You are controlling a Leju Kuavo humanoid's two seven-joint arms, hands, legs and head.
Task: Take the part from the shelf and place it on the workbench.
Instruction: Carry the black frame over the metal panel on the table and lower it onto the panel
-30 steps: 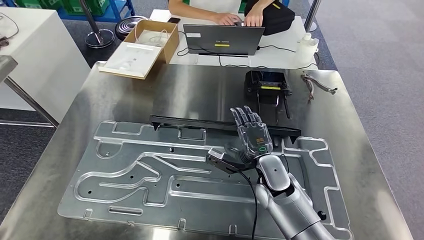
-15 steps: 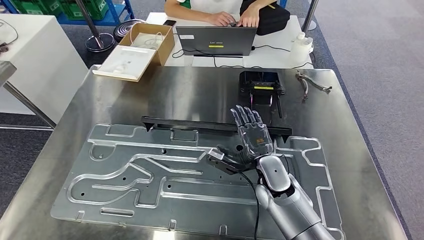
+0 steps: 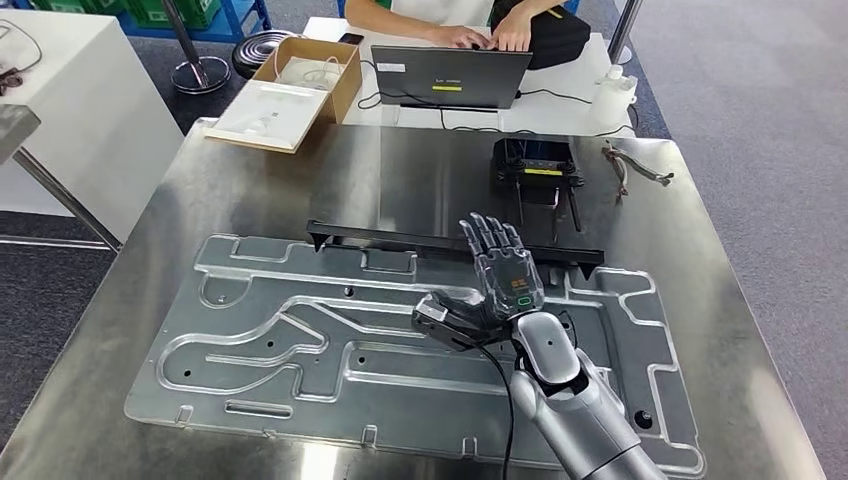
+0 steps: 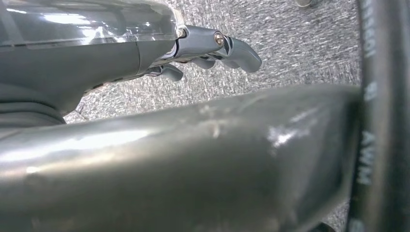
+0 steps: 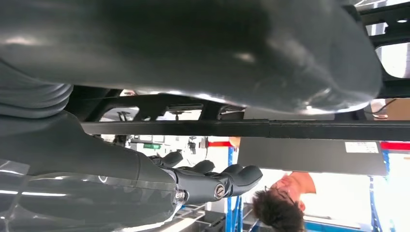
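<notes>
The part, a long black bar, lies across the steel workbench along the far edge of a large stamped silver panel. My right hand is raised just in front of the bar's right half, palm down the table, fingers spread and thumb out to the left, holding nothing. In the right wrist view the bar runs across just beyond the right hand. My left hand hangs over grey carpet with its fingers loosely apart and nothing in it.
A black device with thin rods and a wire bundle lie at the bench's far right. Beyond the bench a person types at a laptop. A cardboard box and a white table stand to the left.
The whole picture has swayed sideways, so the camera moved. My right hand stays spread by the black bar, which has not moved on the bench.
</notes>
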